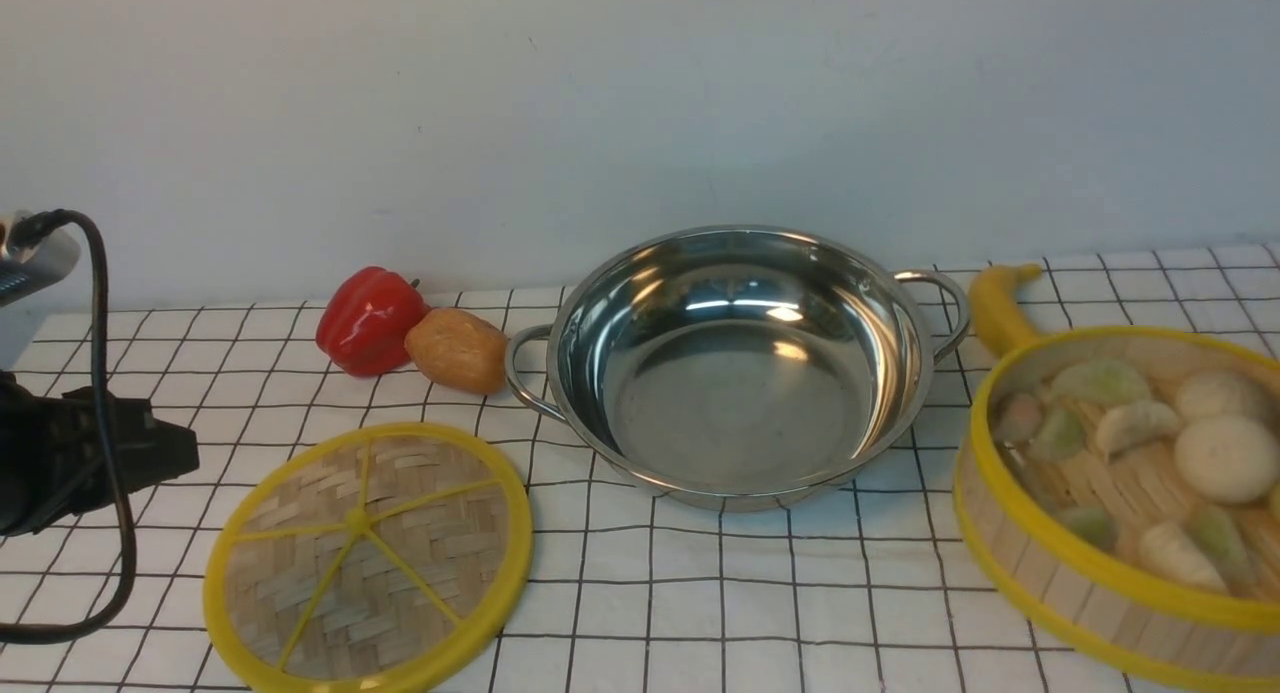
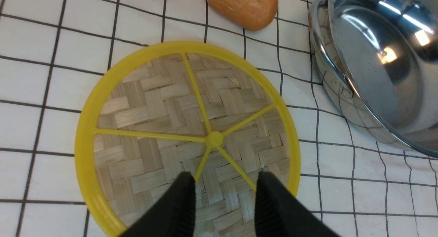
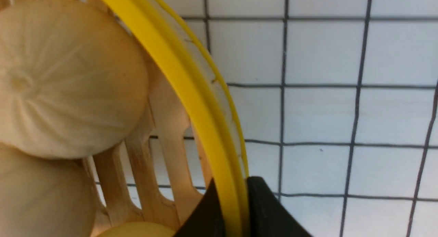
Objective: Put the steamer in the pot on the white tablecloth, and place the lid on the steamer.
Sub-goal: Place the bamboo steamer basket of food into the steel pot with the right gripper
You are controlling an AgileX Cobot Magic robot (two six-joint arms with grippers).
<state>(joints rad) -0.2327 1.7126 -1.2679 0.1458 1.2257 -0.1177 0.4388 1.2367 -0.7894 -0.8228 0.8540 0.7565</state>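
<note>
The steamer [image 1: 1040,573] is at the right edge of the front view, tipped toward the camera, with a white bun [image 1: 1225,458] and pale green dumplings [image 1: 1100,381] inside. Whether it's clear of the white tablecloth [image 1: 700,613], I can't tell. The right tool [image 3: 233,196] is clamped on its yellow rim, one finger inside the wall, one outside. The pot [image 1: 740,413] sits just left of the steamer in mid-cloth, shiny and with nothing in it. A banana [image 1: 995,303] pokes up behind the steamer. The lid [image 1: 365,558] lies flat on the near left of the cloth, and the left tool [image 2: 226,182] hovers over it, jaws apart. A red pepper [image 1: 370,318] and a brown roll [image 1: 457,350] are touching, just beside the pot's left handle.
</note>
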